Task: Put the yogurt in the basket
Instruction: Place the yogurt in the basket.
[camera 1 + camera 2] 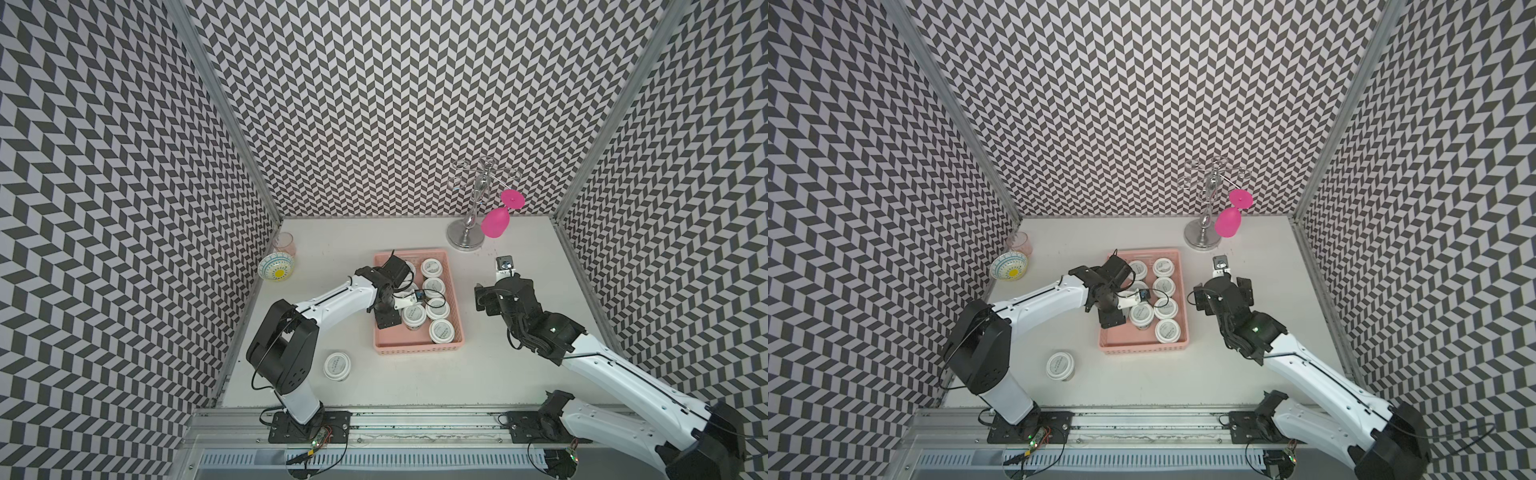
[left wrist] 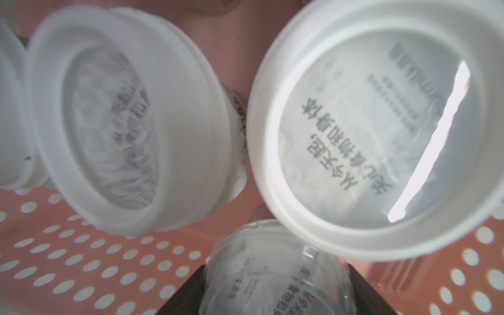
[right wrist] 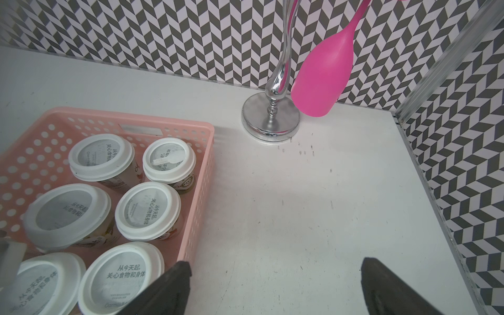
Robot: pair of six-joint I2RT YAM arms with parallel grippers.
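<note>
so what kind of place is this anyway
Most likely a robot lab test booth, not a home: zigzag-patterned walls box in a white table, and two robot arms are bolted to a metal rail at its front edge.

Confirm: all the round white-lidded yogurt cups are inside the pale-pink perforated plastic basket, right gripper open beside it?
Not all: one round white-lidded yogurt cup stands on the white table outside the pale-pink basket, as both top views show. The right gripper is open beside the basket.
</note>
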